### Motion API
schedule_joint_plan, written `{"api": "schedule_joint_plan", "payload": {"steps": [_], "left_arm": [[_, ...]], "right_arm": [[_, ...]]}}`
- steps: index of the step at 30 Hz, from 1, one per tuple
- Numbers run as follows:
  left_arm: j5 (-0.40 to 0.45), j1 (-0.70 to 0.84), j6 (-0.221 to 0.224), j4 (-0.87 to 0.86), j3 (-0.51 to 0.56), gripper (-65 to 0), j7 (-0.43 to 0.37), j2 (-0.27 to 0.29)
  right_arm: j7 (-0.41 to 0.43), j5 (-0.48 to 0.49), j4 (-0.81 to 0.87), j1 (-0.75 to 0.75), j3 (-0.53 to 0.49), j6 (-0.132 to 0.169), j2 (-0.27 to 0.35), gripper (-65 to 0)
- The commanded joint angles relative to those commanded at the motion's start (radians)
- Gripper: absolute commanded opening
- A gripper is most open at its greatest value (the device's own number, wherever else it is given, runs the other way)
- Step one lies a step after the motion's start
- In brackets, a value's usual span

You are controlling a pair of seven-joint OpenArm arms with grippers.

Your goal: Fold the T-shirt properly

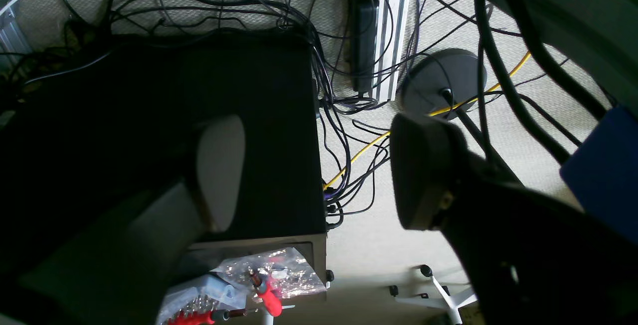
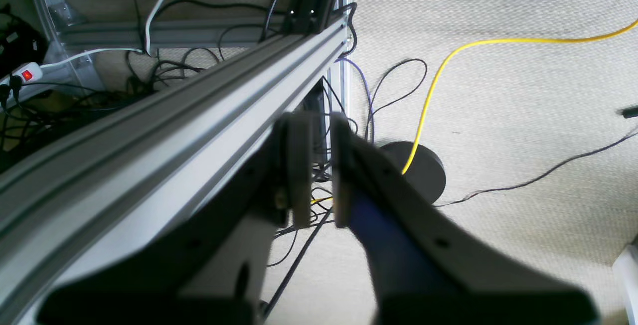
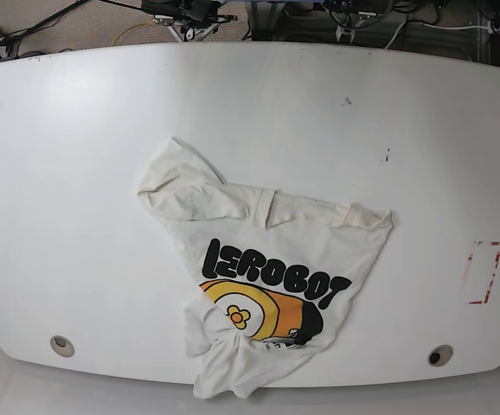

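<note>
Left wrist view: left hand (image 1: 319, 165) released, fingers wide apart, nothing between them. It looks down at the floor, not the worktop. Below: a black box (image 1: 199, 130), a tangle of dark cables (image 1: 344, 130), a yellow cable (image 1: 369, 148), a round grey base (image 1: 438, 83), an aluminium rail (image 1: 391, 31). Red-handled tools (image 1: 269, 297) lie on a foil bag at the bottom edge. A blue panel (image 1: 605, 175) sits at right.

Right wrist view: right hand (image 2: 315, 175) nearly clenched, only a thin gap between the pads, grasping nothing. An aluminium frame bar (image 2: 164, 115) runs diagonally just beside it on its left. Carpet beyond, with a yellow cable (image 2: 448, 56), a round dark base (image 2: 423, 168) and a power strip (image 2: 25, 76) with a red switch at far left.

Base view: neither hand shows. T-shirt (image 3: 263, 277) lies crumpled on the white worktop (image 3: 77, 173), centre to lower centre, print up. Long axis runs roughly upper-left to lower-middle; the bottom end hangs at the near edge. "LEROBOT" reads upright, slightly tilted. Upper part is folded over in a bunched band. Nothing lies on the shirt. A red-outlined mark (image 3: 482, 272) sits well apart at right, plus two round holes (image 3: 60, 345) near the front edge.
</note>
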Motion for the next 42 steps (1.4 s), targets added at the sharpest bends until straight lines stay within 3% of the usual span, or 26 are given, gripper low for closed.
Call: {"api": "schedule_joint_plan", "payload": {"steps": [7,16,21,42], "left_arm": [[0.002,0.009,0.001,0.013,0.003,-22.0,0.003,-0.001],[0.005,0.001,-0.001,0.024,0.008,-22.5,-0.121,-0.007],[-0.001,0.006,-0.001,0.024,0.001,-22.5,-0.208,-0.04],[-0.004,0.039,-0.002,0.031,-0.002,-22.6,-0.217,-0.042]], "right_arm": [[0.0,-0.001,0.0,0.001,0.001,0.0,0.001,-60.9],[0.001,0.005,-0.022,-0.015,0.004,0.004,-0.011,-59.8],[0.003,0.002,-0.022,-0.018,0.004,0.004,-0.011,-59.8],[0.005,-0.004,-0.021,-0.039,0.002,0.0,-0.007,-59.8]]}}
